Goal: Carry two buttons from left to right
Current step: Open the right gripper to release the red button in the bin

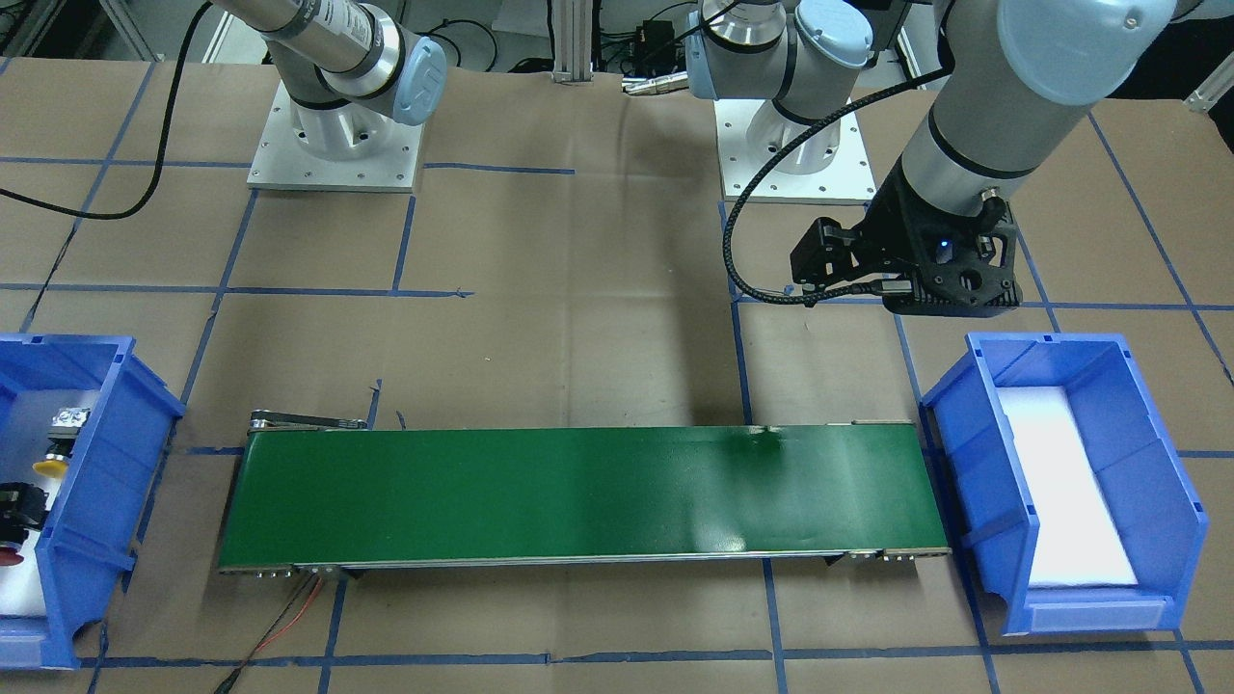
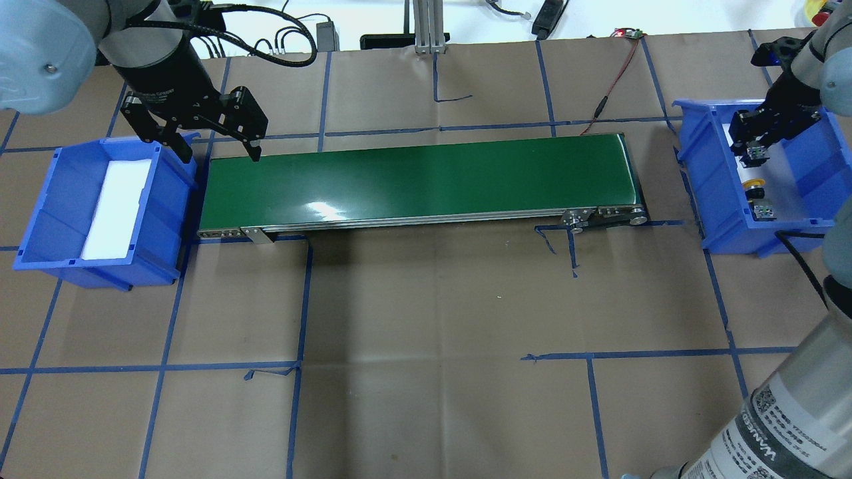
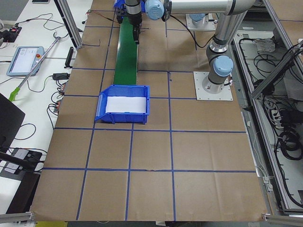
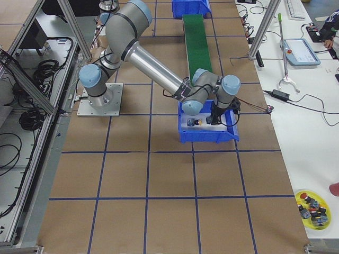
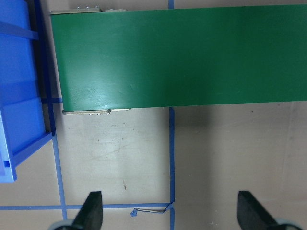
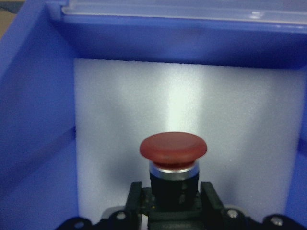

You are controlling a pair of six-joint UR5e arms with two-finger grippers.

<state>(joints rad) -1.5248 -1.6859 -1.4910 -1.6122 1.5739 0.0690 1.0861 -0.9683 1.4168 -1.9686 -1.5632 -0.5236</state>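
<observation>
The red button (image 6: 173, 146) sits between my right gripper's (image 6: 171, 203) fingers, which close on its black body over the white foam of the right blue bin (image 2: 725, 226). In the overhead view that gripper (image 2: 755, 148) is low inside the bin. The yellow button (image 2: 754, 184) lies on the foam just nearer the robot, apart from the gripper; it also shows in the front-facing view (image 1: 50, 467). My left gripper (image 2: 218, 152) is open and empty, above the belt's left end, beside the left blue bin (image 2: 40, 219).
A green conveyor belt (image 2: 413, 179) runs between the two bins. The left bin holds only a white foam pad (image 2: 116, 206). Its wall (image 5: 19, 120) shows at the left of the left wrist view. Blue tape lines cross the brown table.
</observation>
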